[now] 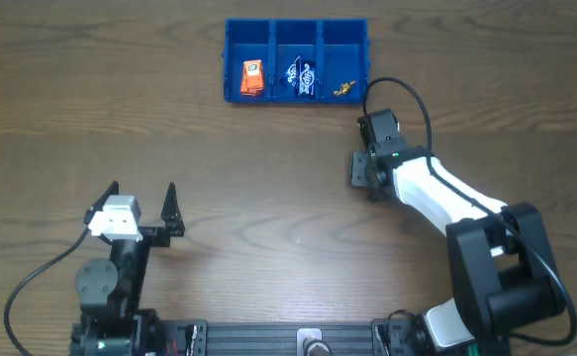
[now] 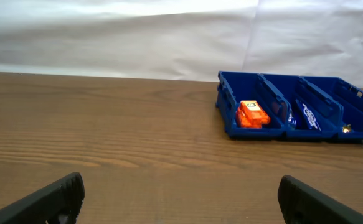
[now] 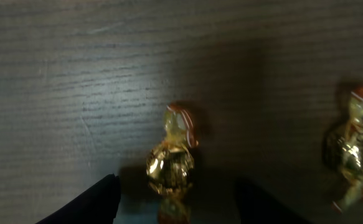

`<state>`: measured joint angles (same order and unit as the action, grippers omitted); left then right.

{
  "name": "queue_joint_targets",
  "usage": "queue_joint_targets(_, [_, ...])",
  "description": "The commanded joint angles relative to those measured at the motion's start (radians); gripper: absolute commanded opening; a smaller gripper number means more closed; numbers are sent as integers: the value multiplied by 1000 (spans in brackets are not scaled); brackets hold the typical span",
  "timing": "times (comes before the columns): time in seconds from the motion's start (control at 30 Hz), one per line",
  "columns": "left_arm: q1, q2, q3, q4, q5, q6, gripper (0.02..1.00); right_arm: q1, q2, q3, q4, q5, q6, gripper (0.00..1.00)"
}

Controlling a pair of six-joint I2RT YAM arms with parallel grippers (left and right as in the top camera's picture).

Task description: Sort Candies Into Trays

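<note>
A blue tray (image 1: 296, 28) with three compartments stands at the far middle of the table. Its left bin holds an orange candy (image 1: 252, 78), the middle bin a blue candy (image 1: 303, 77), the right bin a gold candy (image 1: 344, 90). My right gripper (image 1: 365, 170) points down at the table just in front of the tray's right end. It is open, and a gold-wrapped candy (image 3: 169, 165) lies on the wood between its fingers (image 3: 100, 199). A second gold candy (image 3: 349, 155) lies beside it. My left gripper (image 1: 142, 193) stands open and holds nothing at the near left.
The tray (image 2: 231, 127) with the orange candy (image 2: 253, 114) lies well ahead of the left gripper (image 2: 181, 199), with bare wood between them. A white wall or sheet stands behind the table's far edge.
</note>
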<state>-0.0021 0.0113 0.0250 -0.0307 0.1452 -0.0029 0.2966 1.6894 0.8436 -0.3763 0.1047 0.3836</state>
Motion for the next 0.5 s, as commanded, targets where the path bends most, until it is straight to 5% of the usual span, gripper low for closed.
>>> queue_joint_targets(0.03, [-3,-5,-20,-32,20,-4,998,-6,29,41,11,5,12,606])
queue_joint_targets(0.5, [-3,-5,-20,-32,21,-4,998,-23,44,41,27,5,13,529])
